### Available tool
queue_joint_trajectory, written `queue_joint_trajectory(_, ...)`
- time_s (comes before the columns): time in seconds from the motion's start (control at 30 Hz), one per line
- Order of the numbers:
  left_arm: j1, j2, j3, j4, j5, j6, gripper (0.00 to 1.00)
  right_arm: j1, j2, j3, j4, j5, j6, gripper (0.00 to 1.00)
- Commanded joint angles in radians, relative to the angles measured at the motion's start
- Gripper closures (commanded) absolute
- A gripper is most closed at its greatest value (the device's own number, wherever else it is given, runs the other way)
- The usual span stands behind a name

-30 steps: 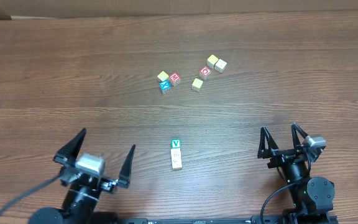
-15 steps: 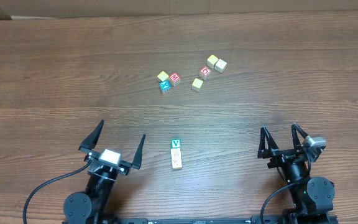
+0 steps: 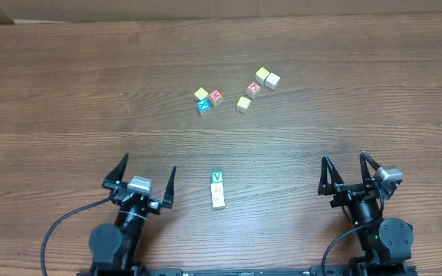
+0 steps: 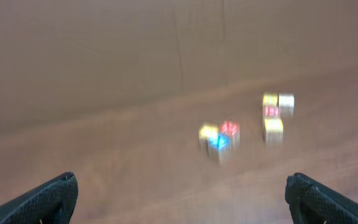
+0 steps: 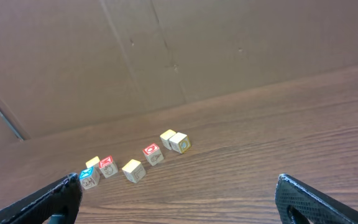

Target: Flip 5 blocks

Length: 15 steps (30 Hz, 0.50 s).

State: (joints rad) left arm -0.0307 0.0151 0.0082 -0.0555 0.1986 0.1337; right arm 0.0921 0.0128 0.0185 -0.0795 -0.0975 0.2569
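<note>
With left gripper [image 3: 150, 162] and right gripper [image 3: 344, 157] wide and empty, the V block [image 3: 217, 178] should be gripped squarely across 2 opposite faces.

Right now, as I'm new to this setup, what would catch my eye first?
A loose scatter of coloured blocks lies mid-table toward the far side. Closer in, a green V block heads a short row with pale blocks. The left claw and right claw flank that row, both open and empty.
</note>
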Motion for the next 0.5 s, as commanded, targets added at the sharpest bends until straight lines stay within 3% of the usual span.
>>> queue_joint_trajectory(0.0,0.004,-0.012,-0.003,-0.008,-0.023,0.008,0.0,-0.005,-0.01,-0.011,0.004,-0.009,-0.019,0.0)
queue_joint_trajectory(0.47,0.004,-0.011,-0.003,-0.007,-0.023,-0.029,0.0,-0.005,-0.01,-0.011,0.004,-0.009,-0.019,0.0)
